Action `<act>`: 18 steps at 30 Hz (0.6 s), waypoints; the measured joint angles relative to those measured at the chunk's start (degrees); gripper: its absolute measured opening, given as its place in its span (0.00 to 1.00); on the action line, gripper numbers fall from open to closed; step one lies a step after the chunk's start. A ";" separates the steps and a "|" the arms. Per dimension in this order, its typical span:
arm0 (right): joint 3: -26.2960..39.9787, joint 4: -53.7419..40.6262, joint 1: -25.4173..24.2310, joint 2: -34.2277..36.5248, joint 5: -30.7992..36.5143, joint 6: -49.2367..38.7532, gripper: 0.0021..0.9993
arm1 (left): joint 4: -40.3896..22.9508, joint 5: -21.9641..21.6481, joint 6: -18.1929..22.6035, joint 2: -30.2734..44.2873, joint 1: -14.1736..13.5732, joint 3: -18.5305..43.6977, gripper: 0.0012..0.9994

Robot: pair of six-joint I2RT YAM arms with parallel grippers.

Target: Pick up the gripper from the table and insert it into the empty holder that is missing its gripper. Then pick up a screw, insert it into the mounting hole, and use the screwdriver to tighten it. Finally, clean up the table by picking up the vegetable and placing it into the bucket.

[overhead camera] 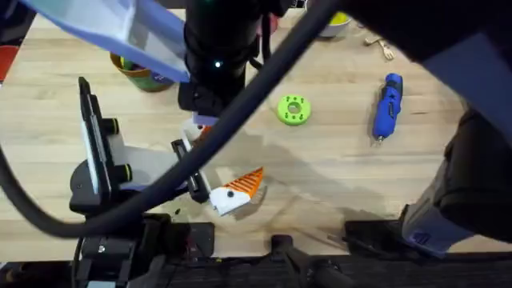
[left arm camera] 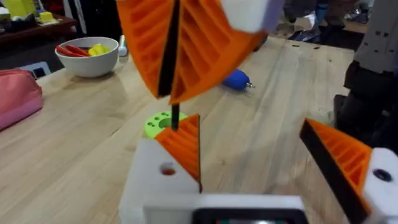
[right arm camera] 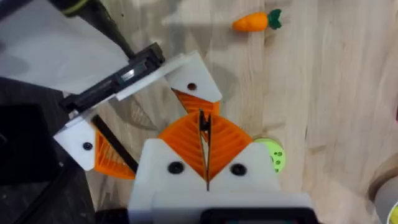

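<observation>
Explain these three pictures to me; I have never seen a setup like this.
These are two robot arms at a pale wooden table. One picture looks down from above. The other two come from a camera on each arm's wrist. Each arm ends in a hand: two white fingers with orange ribbed pads. The left hand is open. The right hand hangs close over it, shut on a thin dark rod; I cannot tell what that is. On the table lie a blue pen-shaped electric screwdriver, a green plastic ring, a small orange toy carrot with a green top and a white bowl.
</observation>
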 joint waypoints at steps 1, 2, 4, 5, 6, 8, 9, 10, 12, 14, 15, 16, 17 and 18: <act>0.00 -0.03 0.14 0.22 0.02 -0.43 0.00 | 0.00 0.00 0.00 0.00 0.00 0.00 0.99; 0.00 -0.03 0.26 0.40 0.02 -0.94 0.00 | 0.00 0.00 0.00 0.00 0.00 0.00 0.99; 0.00 0.08 0.44 0.65 0.00 -1.91 0.00 | 0.00 0.00 0.00 0.00 0.00 0.00 0.99; 0.00 0.21 0.54 0.77 0.02 -2.43 0.00 | 0.00 0.00 0.00 0.00 0.00 0.00 0.99; 0.00 0.41 0.63 0.77 0.02 -2.99 0.00 | 0.00 0.00 0.00 0.00 0.00 0.00 0.99; 0.00 0.76 0.93 0.77 0.02 -4.03 0.00 | 0.00 0.00 0.00 -0.02 0.00 0.00 0.99; 0.00 1.02 1.11 0.77 0.02 -4.58 0.00 | 0.00 0.00 0.00 0.00 0.00 0.00 0.99; 0.00 1.25 1.30 0.77 0.02 -4.91 0.00 | 0.00 0.00 0.00 0.00 0.00 0.00 0.99; 0.00 1.84 1.59 0.77 0.02 -5.48 0.00 | 0.00 0.00 0.00 0.00 0.00 0.00 0.99; 0.00 1.96 1.75 0.77 0.02 -5.92 0.00 | 0.00 0.00 0.00 0.00 0.00 0.00 0.99; 0.00 1.94 1.78 0.77 0.02 -6.02 0.00 | 0.00 0.00 0.00 0.00 0.00 0.00 0.99; 0.00 1.96 1.76 0.77 0.02 -6.15 0.00 | 0.00 0.00 0.00 0.00 0.00 0.00 0.99; 0.00 1.96 1.76 0.77 0.02 -6.29 0.00 | 0.00 0.00 0.00 0.00 0.00 0.00 0.99; 0.00 1.96 1.78 0.77 0.02 -6.34 0.00 | 0.00 0.00 0.00 0.00 0.00 0.00 0.99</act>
